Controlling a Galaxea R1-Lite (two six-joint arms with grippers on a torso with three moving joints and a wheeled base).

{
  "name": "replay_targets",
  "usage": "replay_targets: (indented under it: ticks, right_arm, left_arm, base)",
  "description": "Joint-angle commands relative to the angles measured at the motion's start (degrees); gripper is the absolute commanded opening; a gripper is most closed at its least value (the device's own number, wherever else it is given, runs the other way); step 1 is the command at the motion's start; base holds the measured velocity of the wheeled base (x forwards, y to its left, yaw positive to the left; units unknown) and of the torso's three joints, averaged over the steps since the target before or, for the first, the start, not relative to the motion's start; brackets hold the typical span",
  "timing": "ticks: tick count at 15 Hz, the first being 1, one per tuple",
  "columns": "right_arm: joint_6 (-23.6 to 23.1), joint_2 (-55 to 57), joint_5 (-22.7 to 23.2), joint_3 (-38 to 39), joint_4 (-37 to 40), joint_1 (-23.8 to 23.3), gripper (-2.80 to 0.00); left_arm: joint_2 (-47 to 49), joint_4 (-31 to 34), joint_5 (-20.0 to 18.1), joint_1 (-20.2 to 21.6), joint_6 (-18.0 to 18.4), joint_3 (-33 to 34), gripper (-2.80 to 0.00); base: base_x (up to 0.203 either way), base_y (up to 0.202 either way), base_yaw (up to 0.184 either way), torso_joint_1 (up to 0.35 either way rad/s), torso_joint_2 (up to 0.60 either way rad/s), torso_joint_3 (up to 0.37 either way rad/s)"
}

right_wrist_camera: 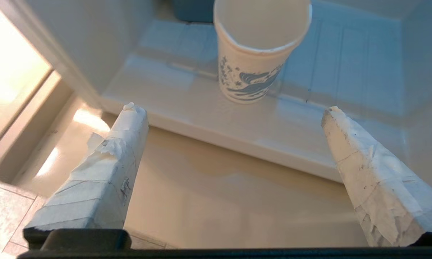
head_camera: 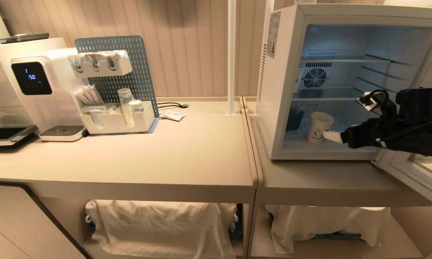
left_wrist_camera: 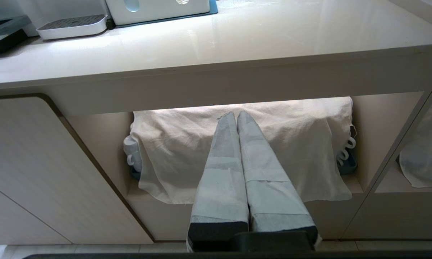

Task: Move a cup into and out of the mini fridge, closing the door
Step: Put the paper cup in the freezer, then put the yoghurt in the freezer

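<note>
Taped white fingers [right_wrist_camera: 111,172] of your right gripper [right_wrist_camera: 230,111] stand spread wide and empty at the mini fridge [head_camera: 284,90] mouth, with the tapered paper cup [right_wrist_camera: 253,68] upright on the smooth white fridge floor just beyond the tips. You look mid-step between putting in and taking out; the next move calls for either closing gently on the thin cup wall or clearing the opening to swing the glass door [head_camera: 413,172] shut. Your left gripper [left_wrist_camera: 237,118] is closed, parked below the pale surface [left_wrist_camera: 237,39].
</note>
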Motion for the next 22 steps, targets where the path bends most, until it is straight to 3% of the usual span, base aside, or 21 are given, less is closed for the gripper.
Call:
replay_targets:
  ticks: [1, 4, 9, 18, 22]
  right_arm:
    - [-0.2, -2.8, 0.1, 1.6, -0.1, 0.0, 0.0]
    - [-0.6, -6.0, 0.0, 3.2, 0.9, 0.0, 0.0]
    - [-0.7, -13.7, -0.4, 5.5, 10.8, -0.4, 0.0]
    - [-0.6, -25.2, -0.8, 11.1, 15.9, -1.3, 0.0]
    - [-0.2, -29.9, -3.4, 8.6, 23.9, -1.6, 0.0]
  left_arm:
    - [0.0, 0.0, 0.0, 0.0, 0.0, 0.0, -2.8]
    - [0.0, 0.0, 0.0, 0.0, 0.0, 0.0, -2.8]
    - [0.0, 0.0, 0.0, 0.0, 0.0, 0.0, -2.8]
    - [0.0, 0.0, 0.0, 0.0, 0.0, 0.0, -2.8]
    - [0.0, 0.0, 0.0, 0.0, 0.0, 0.0, -2.8]
  base:
    - [0.0, 0.0, 0.0, 0.0, 0.0, 0.0]
    - [0.0, 0.0, 0.0, 0.0, 0.0, 0.0]
    - [0.0, 0.0, 0.0, 0.0, 0.0, 0.0]
    - [0.0, 0.0, 0.0, 0.0, 0.0, 0.0]
    - [0.0, 0.0, 0.0, 0.0, 0.0, 0.0]
